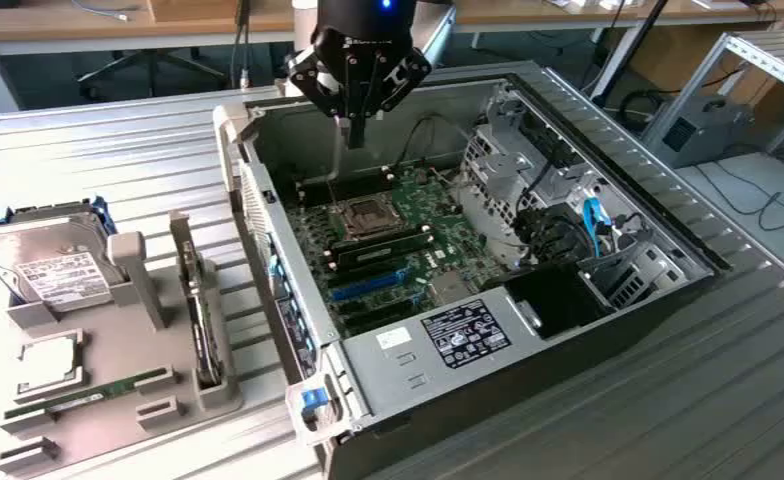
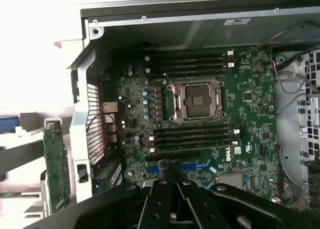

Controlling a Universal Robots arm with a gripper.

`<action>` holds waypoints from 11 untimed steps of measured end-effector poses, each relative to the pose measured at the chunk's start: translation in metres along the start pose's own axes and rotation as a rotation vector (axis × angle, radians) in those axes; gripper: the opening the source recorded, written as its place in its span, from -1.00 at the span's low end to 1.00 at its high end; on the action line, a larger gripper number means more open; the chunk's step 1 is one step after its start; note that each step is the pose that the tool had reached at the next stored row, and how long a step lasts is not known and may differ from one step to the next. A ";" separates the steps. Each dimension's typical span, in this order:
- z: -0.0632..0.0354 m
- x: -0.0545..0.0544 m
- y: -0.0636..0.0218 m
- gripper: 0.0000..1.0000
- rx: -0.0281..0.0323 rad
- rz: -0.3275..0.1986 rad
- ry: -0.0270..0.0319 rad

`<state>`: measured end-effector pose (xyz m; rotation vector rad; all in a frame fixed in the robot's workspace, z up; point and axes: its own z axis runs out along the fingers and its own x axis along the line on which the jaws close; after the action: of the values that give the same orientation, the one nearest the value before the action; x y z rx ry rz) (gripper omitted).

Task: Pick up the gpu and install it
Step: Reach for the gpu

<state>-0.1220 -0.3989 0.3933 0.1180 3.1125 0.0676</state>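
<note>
We saw the arm hanging straight down over the far end of the open computer case (image 1: 261, 200), its wrist vertical and the gripper (image 1: 355, 132) pointing at the floor of the case. The claw was fully closed, its two fingers pressed together into one narrow tip, and it had hold of nothing. The tip hovered above the motherboard (image 1: 412, 245), beyond the bare processor socket (image 1: 369, 216) and clear of every part below it. In the wrist view the gripper (image 2: 172, 183) looked down on the motherboard (image 2: 200, 134), with the processor socket (image 2: 195, 100) lying between rows of memory slots. The gpu (image 1: 203, 330) was well apart from the claw, outside the case on the exterior view's left, standing on edge in a slot of the grey holder (image 1: 99, 440) just beside the case's rear wall. In the wrist view the gpu (image 2: 56, 169) showed as a green board upright just outside that wall. In the same holder lay a hard drive (image 1: 52, 268) and a memory stick (image 1: 85, 396). Holder and case both rested on a ribbed metal table (image 1: 112, 150).
</note>
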 end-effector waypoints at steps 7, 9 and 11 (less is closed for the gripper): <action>-0.0001 0.004 -0.0003 -0.79 0.0000 0.000 0.0000; -0.0001 0.004 -0.0003 -0.79 -0.0001 0.000 0.0000; -0.0001 0.004 -0.0003 -0.79 0.0000 0.000 0.0000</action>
<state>-0.1264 -0.3989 0.3933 0.1179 3.1125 0.0676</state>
